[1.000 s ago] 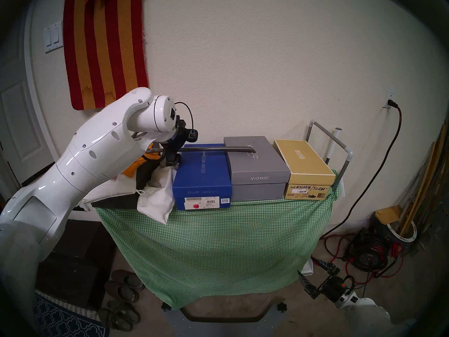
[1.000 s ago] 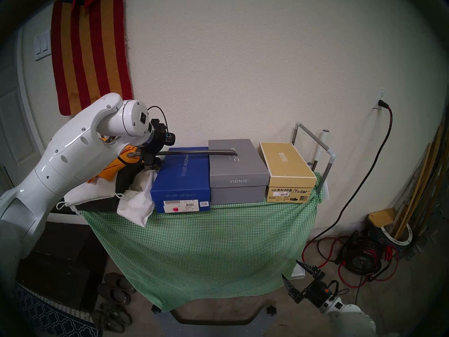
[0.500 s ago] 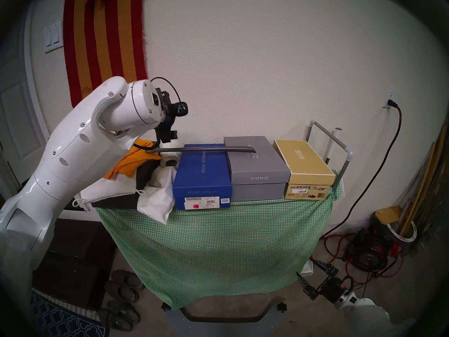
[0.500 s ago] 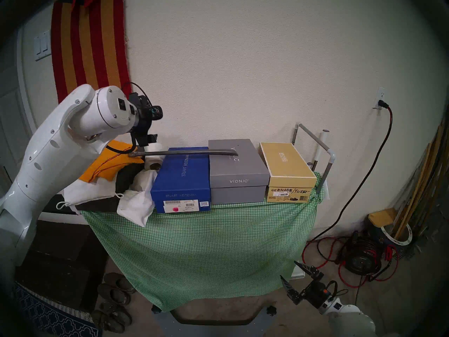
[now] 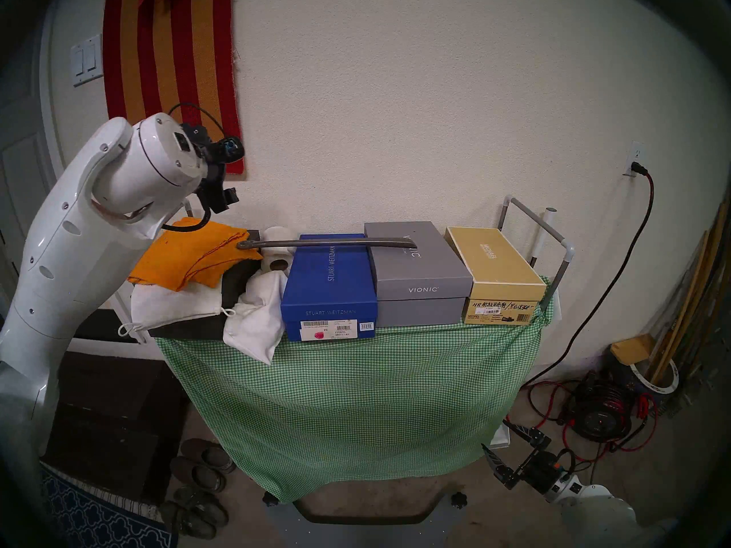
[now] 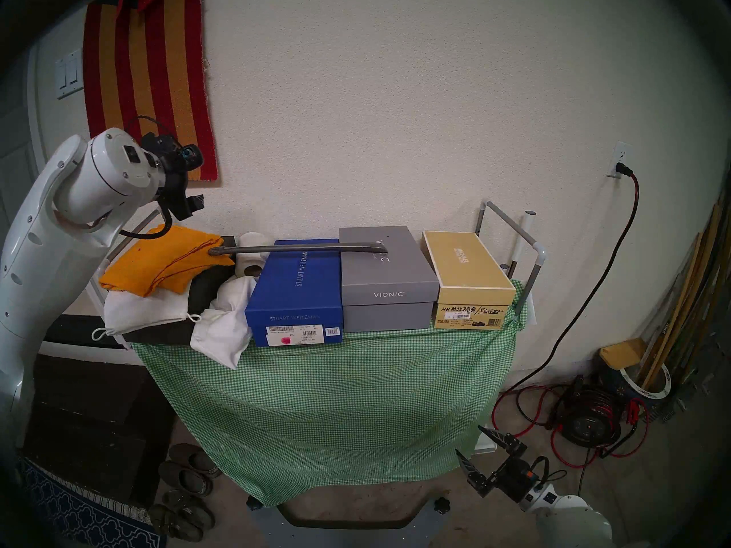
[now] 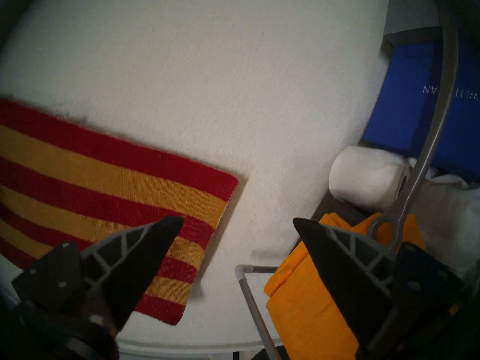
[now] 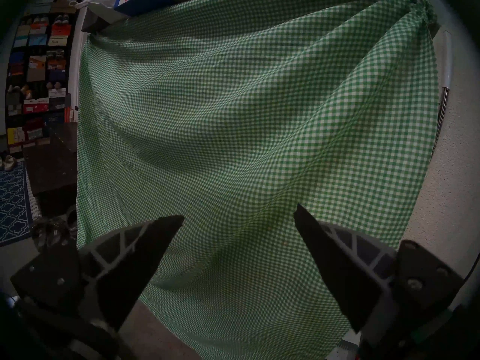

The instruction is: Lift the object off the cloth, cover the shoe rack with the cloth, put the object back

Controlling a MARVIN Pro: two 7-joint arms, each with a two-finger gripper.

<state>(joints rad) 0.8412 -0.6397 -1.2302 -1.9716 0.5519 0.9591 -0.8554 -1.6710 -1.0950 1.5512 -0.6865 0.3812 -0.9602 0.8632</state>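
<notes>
The object, a slim grey shoehorn (image 5: 328,241) (image 6: 296,248) (image 7: 426,154), lies across the blue and grey boxes, its rounded end over the orange towel. My left gripper (image 5: 227,199) (image 6: 192,207) (image 7: 239,221) hangs open and empty, above and to the left of that end. The green-checked cloth (image 5: 348,397) (image 6: 324,397) (image 8: 233,118) drapes down the front of the shoe rack (image 5: 553,235) (image 6: 526,235), pinned under the boxes. Low at the cloth's right bottom corner, my right gripper (image 5: 496,434) (image 6: 468,439) (image 8: 239,214) is open, facing the fabric.
On the rack's top stand a blue box (image 5: 328,294), a grey box (image 5: 419,274) and a tan box (image 5: 498,274). An orange towel (image 5: 190,258), white bags and a paper roll lie at the left. Shoes (image 5: 201,476) and a cable reel (image 5: 597,412) are on the floor.
My left gripper has lifted off the shoehorn and drawn back up and to the left. The shoehorn stays on the boxes. The right arm is still.
</notes>
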